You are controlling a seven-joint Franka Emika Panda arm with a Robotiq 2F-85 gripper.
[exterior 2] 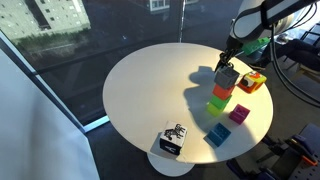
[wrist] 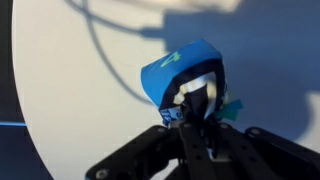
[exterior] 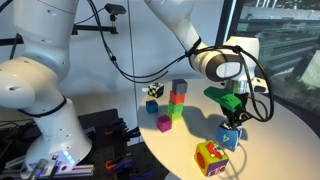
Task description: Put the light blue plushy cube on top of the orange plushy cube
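We see a round white tabletop (exterior: 275, 135) with the orange plushy cube (exterior: 210, 158) sitting near its edge. The light blue plushy cube (exterior: 230, 138) is just beside the orange plushy cube, not on top of it, and the tool (exterior: 232, 125) is pinching it from above. A stack of small blocks (exterior: 177, 100) stands apart from the orange plushy cube. A magenta block (exterior: 164, 123) and a black-and-white cube (exterior: 153, 91) lie farther away.

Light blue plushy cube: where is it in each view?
In an exterior view: lower right of centre, the light blue plushy cube in the jaws, up-right of the orange plushy cube.
In an exterior view: upper right, left of the orange plushy cube.
Wrist view: centre, in the jaws.
Shared landmark: white round table.
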